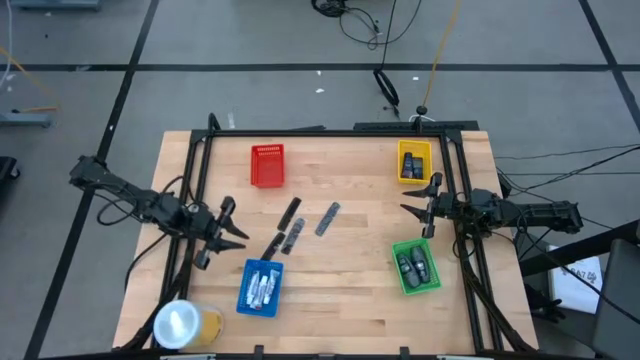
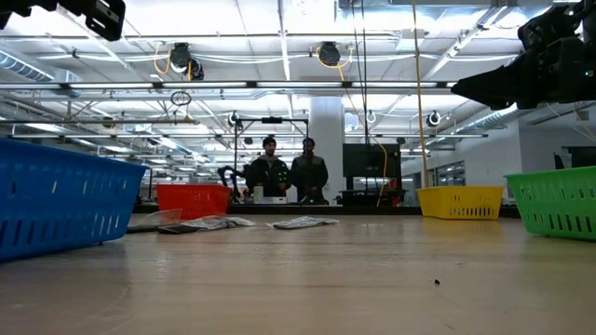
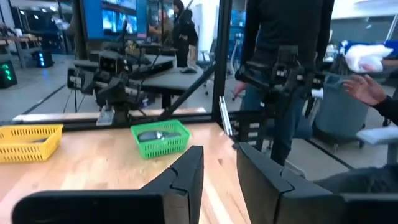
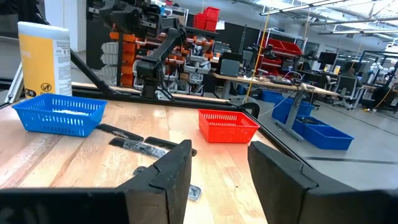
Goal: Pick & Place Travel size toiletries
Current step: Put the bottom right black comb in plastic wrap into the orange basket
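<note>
Several slim dark-grey sticks (image 1: pixel 292 228) lie flat on the wooden table's middle, and they also show in the right wrist view (image 4: pixel 144 147) and the low view (image 2: pixel 301 222). White tubes (image 1: pixel 262 288) lie in the blue tray. Dark oval pieces (image 1: pixel 416 266) lie in the green tray, and dark pieces (image 1: pixel 413 163) in the yellow tray. My left gripper (image 1: pixel 236 226) hovers slightly open above the table's left side, left of the sticks. My right gripper (image 1: pixel 424 209) hovers open at the right side, between the yellow and green trays. Each wrist view shows its own gripper's parted fingers, left (image 3: pixel 217 180) and right (image 4: pixel 221 171).
The red tray (image 1: pixel 267 166) stands at the far left, the blue tray (image 1: pixel 244 300) near left, the yellow tray (image 1: pixel 402 172) far right and the green tray (image 1: pixel 398 276) near right. A large yellowish canister (image 1: pixel 185 325) stands at the near left corner. A black frame (image 1: pixel 300 131) rims the table. People stand beyond it (image 2: pixel 289 172).
</note>
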